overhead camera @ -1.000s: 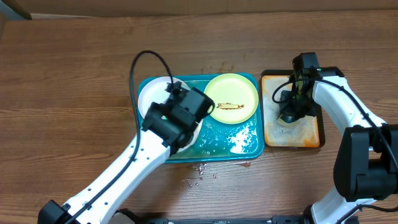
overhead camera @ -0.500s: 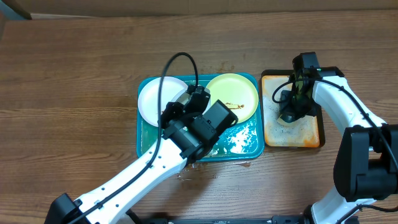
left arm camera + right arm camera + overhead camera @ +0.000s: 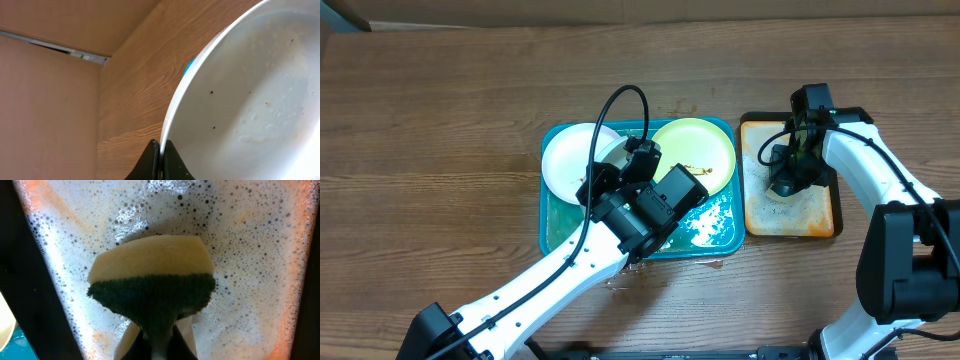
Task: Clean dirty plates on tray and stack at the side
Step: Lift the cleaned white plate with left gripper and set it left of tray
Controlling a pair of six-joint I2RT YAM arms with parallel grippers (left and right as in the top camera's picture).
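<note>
Two tools are shut: the left tool [image 3: 160, 150] pinches the white plate [image 3: 240, 100] by its rim over the teal tray [image 3: 552, 235] at centre frame, the right tool [image 3: 157, 340] grips the sponge [image 3: 152, 275] at right, and setting the plate down likely comes next.

Wooden table [image 3: 440, 120]: teal tray [image 3: 556, 226] at centre, orange tray [image 3: 817, 212] just beside, right.

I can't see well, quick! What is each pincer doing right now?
Left pincer: closed on the white plate rim.
Right pincer: closed on the sponge.
</note>
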